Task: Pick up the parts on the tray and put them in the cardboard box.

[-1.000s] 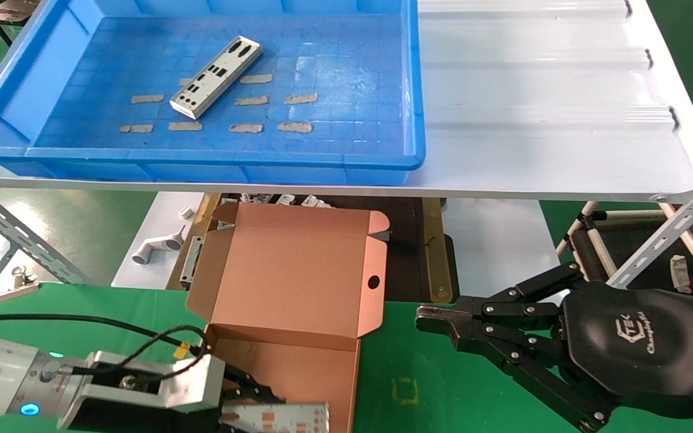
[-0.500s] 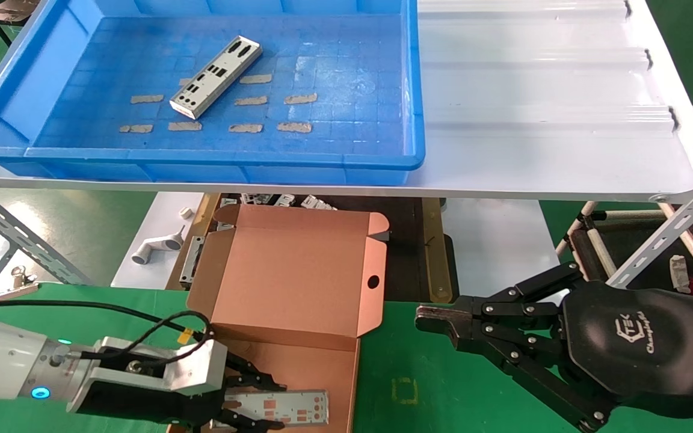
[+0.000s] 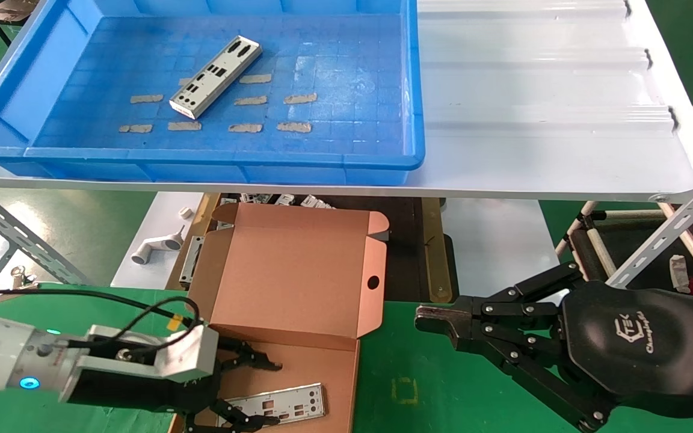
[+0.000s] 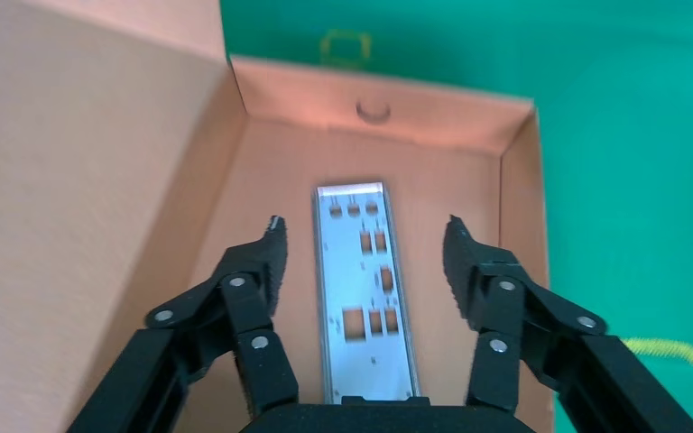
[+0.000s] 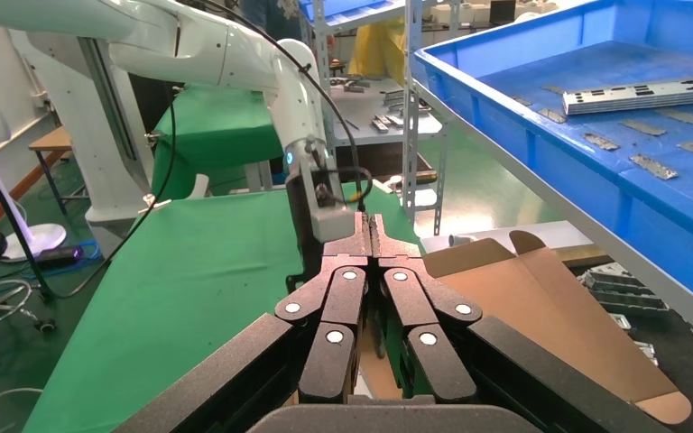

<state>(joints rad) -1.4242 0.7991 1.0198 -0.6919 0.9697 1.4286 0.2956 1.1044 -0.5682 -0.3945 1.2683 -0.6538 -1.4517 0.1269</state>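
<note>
Silvery, 1 part (image 4: 365, 298) lies flat on the cardboard box (image 3: 298, 282) floor between the left gripper's (image 4: 361, 262) wide-open, empty jaws, apparently just deposited, while another part (image 3: 216, 76) waits on the tray (image 3: 382, 108); the right gripper (image 5: 374, 236) sits closed, idle, beside the box.

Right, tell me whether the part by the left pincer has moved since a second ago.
Yes. The part was held at the box's near edge; it now lies flat on the cardboard box floor, slightly farther in, with the left pincer open around it.
</note>
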